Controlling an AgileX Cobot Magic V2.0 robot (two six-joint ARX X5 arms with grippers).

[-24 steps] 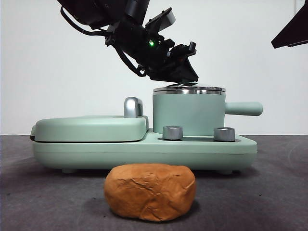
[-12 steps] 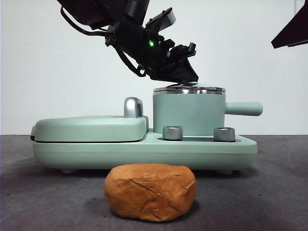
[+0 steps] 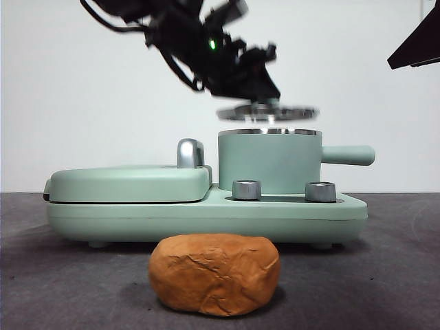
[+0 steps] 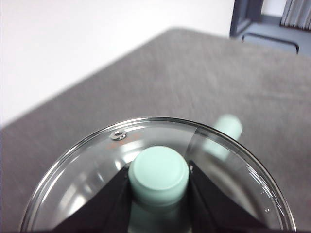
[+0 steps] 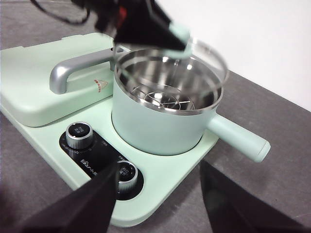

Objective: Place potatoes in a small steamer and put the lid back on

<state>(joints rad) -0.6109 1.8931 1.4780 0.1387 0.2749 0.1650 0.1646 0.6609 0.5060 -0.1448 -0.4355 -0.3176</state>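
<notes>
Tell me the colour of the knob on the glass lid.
Mint green; the left wrist view shows the knob best, on the lid.

A mint-green cooker base [image 3: 206, 214] sits on the dark grey table [image 3: 55, 289]. On the base there's a flat griddle cover [image 3: 127, 182] with a chrome handle [image 5: 80, 73], and two steel-rimmed knobs [image 5: 79, 134] along its front edge.

Plain white wall [image 3: 82, 82]; dark grey tabletop [image 3: 55, 289]; dark furniture frame [image 4: 265, 22] behind.
</notes>
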